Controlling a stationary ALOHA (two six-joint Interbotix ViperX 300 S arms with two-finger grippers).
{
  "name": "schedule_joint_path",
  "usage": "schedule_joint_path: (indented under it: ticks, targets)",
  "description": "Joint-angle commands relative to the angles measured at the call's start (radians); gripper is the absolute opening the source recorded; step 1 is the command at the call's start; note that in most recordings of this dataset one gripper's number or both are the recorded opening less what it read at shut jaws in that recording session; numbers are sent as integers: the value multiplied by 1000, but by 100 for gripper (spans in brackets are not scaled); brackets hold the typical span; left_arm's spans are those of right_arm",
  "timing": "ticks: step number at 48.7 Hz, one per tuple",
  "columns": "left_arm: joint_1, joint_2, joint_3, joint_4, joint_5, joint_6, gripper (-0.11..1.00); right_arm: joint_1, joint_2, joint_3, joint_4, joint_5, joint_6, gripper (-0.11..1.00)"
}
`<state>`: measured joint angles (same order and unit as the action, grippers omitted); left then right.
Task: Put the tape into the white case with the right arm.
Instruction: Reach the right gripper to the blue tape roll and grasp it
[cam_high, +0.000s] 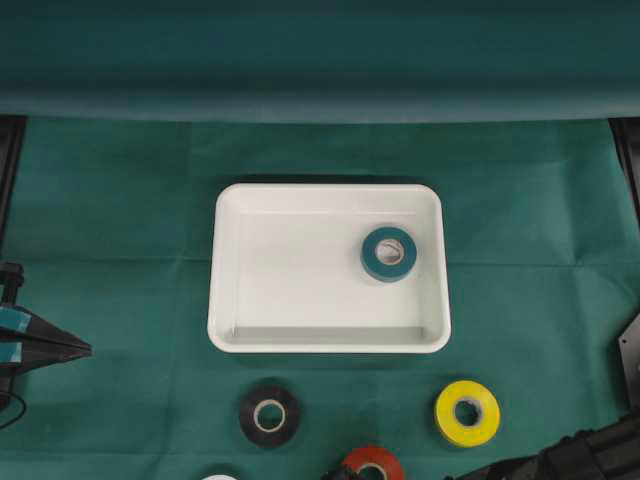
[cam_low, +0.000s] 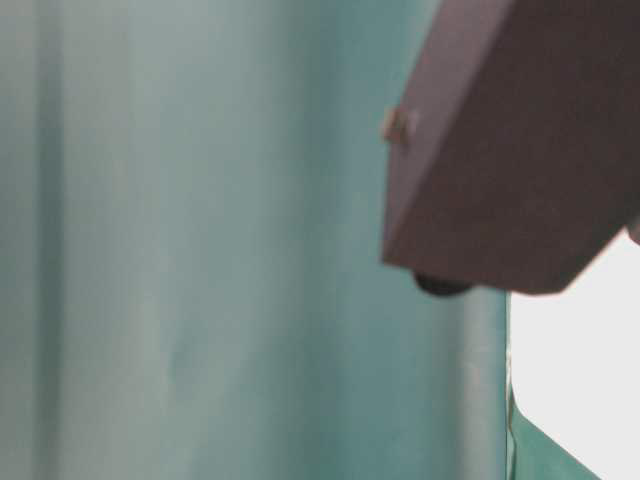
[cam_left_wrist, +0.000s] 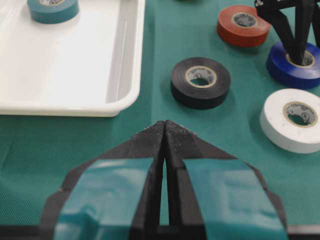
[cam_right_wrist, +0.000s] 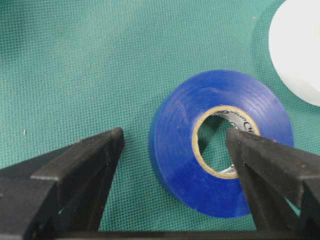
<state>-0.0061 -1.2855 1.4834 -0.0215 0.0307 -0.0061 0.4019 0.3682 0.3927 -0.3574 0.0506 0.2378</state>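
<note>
A blue tape (cam_right_wrist: 175, 155) lies flat on the green cloth. My right gripper (cam_right_wrist: 175, 134) is open and straddles the roll's wall: one finger (cam_right_wrist: 260, 155) stands in the core hole, and the other finger (cam_right_wrist: 95, 155) is outside, a small gap from the roll. The left wrist view shows that gripper (cam_left_wrist: 295, 30) over the blue tape (cam_left_wrist: 280, 67). The white case (cam_high: 328, 190) sits mid-table and holds a teal tape (cam_high: 389, 254). At the left edge my left gripper (cam_high: 85, 348) is shut and holds nothing.
In front of the case lie a black tape (cam_high: 270, 415), a yellow tape (cam_high: 467, 412) and a red tape (cam_high: 373, 463). A white tape (cam_left_wrist: 292, 120) sits beside the blue one. The table-level view is blocked by a blurred dark block (cam_low: 520, 150).
</note>
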Motion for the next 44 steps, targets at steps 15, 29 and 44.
schedule_joint_path:
  ticks: [15,29,44]
  targets:
    - [0,8,-8,-2,-5,0,0,-3,-15,-26,-2,2,-2,24]
    - [0,8,-8,-2,-5,0,0,-6,-15,-43,-2,55,-2,2]
    - [0,8,-8,-2,-5,0,0,-6,-25,-46,-2,55,0,2]
